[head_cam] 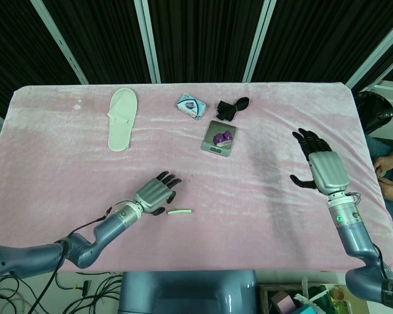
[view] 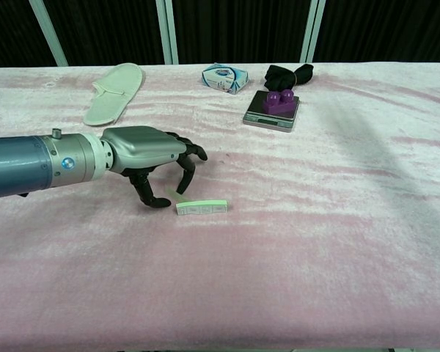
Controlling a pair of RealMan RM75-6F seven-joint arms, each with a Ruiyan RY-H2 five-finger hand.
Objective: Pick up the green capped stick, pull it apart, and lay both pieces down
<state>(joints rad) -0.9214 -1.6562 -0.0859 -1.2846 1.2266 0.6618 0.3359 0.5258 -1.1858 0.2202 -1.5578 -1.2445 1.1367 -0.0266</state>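
The green capped stick [head_cam: 180, 212] [view: 202, 207] lies flat on the pink cloth near the front middle. A thin pale green piece [view: 177, 194] lies just behind its left end. My left hand [head_cam: 155, 193] [view: 152, 156] hovers low just left of the stick, fingers curled downward and apart, holding nothing; its fingertips are close to the thin piece. My right hand [head_cam: 319, 167] is raised at the right side of the table, fingers spread, empty, far from the stick; the chest view shows only a dark tip of it at the right edge.
At the back lie a white slipper [head_cam: 121, 118] [view: 114, 89], a blue-white packet [head_cam: 192, 105] [view: 225, 76] and a black cloth item [head_cam: 231, 108] [view: 287, 73]. A small scale [head_cam: 219, 141] [view: 271, 115] carries a purple block [view: 279, 100]. A person sits at the far right [head_cam: 390, 167].
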